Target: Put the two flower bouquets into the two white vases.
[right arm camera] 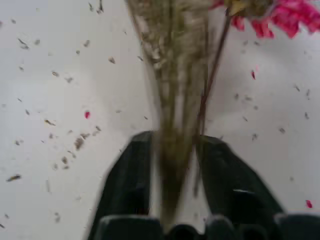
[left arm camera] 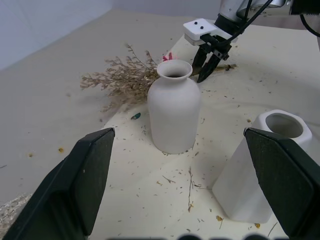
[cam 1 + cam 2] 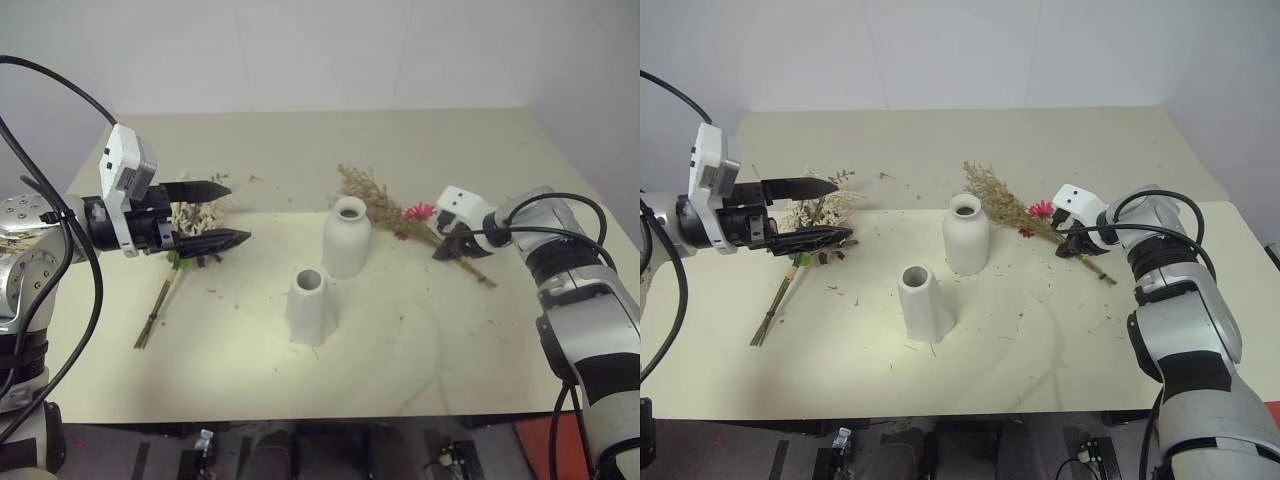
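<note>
Nearest stands the tapered vase (image 3: pixel 311 304), the bottle vase (image 3: pixel 346 237) just behind. Left hand (image 3: pixel 214 214) hovers wide above the cream bouquet (image 3: pixel 190 222) lying on the desk (image 3: pixel 450 350). Right hand (image 3: pixel 455 245) is closing around the grass bouquet's (image 3: pixel 375 204) stems.

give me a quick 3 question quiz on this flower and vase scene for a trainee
1. True or false: the left gripper is shut on the cream bouquet.
2. Which bouquet's stems lie between the right gripper's fingers? A) the tan grass bouquet with the magenta daisy B) the cream bouquet
3. Fill in: the rounded vase stands ____ from the robot than the tapered vase.

Key
1. False: its fingers stand wide apart above that bouquet, which lies on the table.
2. A: the tan stems run between the fingers, which are closing around them; the bouquet lies on the table.
3. Farther. Both vases stand upright and hold no flowers.
</note>
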{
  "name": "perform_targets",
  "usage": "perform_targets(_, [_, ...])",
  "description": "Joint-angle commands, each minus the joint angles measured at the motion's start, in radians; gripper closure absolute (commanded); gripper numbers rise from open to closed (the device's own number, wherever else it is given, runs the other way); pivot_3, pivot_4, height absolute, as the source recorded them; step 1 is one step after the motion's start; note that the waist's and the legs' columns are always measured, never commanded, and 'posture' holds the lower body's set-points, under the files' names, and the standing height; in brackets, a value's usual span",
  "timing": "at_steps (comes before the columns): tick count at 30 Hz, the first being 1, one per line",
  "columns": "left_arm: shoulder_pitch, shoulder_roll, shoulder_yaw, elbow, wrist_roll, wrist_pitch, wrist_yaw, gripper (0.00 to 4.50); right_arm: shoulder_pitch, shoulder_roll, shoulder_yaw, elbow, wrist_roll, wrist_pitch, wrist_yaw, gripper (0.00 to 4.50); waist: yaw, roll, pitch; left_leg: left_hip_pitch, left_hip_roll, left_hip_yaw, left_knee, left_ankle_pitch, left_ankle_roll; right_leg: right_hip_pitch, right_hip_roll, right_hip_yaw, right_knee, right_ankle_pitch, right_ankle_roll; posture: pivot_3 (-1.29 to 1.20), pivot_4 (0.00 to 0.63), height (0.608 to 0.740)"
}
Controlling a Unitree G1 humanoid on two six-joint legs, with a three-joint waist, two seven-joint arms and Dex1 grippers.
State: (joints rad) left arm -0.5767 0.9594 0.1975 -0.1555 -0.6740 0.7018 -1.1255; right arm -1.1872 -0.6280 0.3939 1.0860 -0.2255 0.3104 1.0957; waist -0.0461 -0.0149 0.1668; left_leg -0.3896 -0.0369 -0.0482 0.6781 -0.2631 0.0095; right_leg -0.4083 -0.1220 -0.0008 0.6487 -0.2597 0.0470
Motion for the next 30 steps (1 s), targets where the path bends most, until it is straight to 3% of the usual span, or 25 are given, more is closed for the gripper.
perform_targets(1, [-0.008, 0.019, 0.034, -0.014, -0.02, 0.005, -0.005, 0.0, -0.038, 0.004, -0.044, 0.013, 0.0, -0.003, -0.025, 3.98, 0.0, 0.0, 0.0, 0.0, 0.0, 0.0, 0.0, 0.0, 0.0, 0.0, 0.0, 0.0, 0.0, 0.0, 0.0, 0.0, 0.15, 0.74])
perform_targets(3, [-0.002, 0.019, 0.029, -0.019, -0.017, 0.001, -0.01, 0.0, -0.04, 0.004, -0.064, 0.019, 0.008, 0.014, -0.036, 4.48, -0.001, 0.0, 0.0, 0.0, 0.0, 0.0, 0.0, 0.0, 0.0, 0.0, 0.0, 0.0, 0.0, 0.0, 0.0, 0.0, 0.15, 0.74])
perform_targets(7, [-0.007, 0.016, 0.023, -0.013, -0.017, 0.002, -0.016, 0.0, -0.048, -0.003, -0.128, 0.015, 0.039, 0.078, -0.082, 4.48, 0.0, 0.0, 0.0, 0.0, 0.0, 0.0, 0.0, 0.0, 0.0, 0.0, 0.0, 0.001, 0.0, 0.0, 0.0, 0.0, 0.15, 0.74])
perform_targets(12, [-0.025, 0.018, 0.017, 0.007, -0.014, 0.0, -0.033, 0.0, -0.086, -0.018, -0.286, -0.026, 0.121, 0.144, -0.25, 4.48, -0.001, 0.0, 0.0, -0.001, 0.0, 0.001, 0.0, 0.0, 0.0, -0.002, 0.0, 0.002, 0.001, 0.0, 0.0, 0.0, 0.15, 0.74])
perform_targets(16, [-0.051, 0.017, 0.006, 0.028, -0.02, 0.01, -0.054, 0.0, -0.105, 0.011, -0.574, -0.2, 0.351, 0.078, -0.378, 4.48, 0.0, 0.0, 0.0, -0.002, 0.0, 0.002, -0.001, 0.0, 0.0, -0.004, 0.001, 0.003, 0.001, 0.0, 0.0, 0.0, 0.15, 0.74])
perform_targets(19, [-0.077, 0.016, -0.013, 0.052, -0.016, 0.018, -0.074, 0.0, -0.066, 0.078, -0.685, -0.394, 0.485, 0.116, -0.406, 4.48, -0.002, 0.0, 0.0, -0.004, 0.001, 0.004, -0.001, 0.0, 0.0, -0.008, 0.001, 0.005, 0.01, 0.0, 0.0, 0.0, 0.15, 0.74])
perform_targets(25, [-0.146, 0.02, -0.057, 0.124, 0.003, 0.03, -0.13, 0.0, 0.072, 0.251, -0.706, -0.806, 0.664, 0.189, -0.452, 4.48, -0.001, 0.0, 0.0, -0.005, 0.001, 0.006, 0.0, -0.001, 0.001, -0.013, 0.002, 0.008, 0.016, 0.0, 0.0, 0.0, 0.15, 0.74])
perform_targets(30, [-0.173, 0.02, -0.08, 0.156, 0.023, 0.016, -0.157, 0.0, 0.171, 0.338, -0.657, -0.995, 0.716, 0.234, -0.509, 4.48, -0.001, 0.0, 0.0, -0.005, 0.001, 0.006, 0.001, -0.003, 0.005, -0.014, 0.003, 0.009, 0.017, 0.0, 0.0, 0.0, 0.15, 0.74])
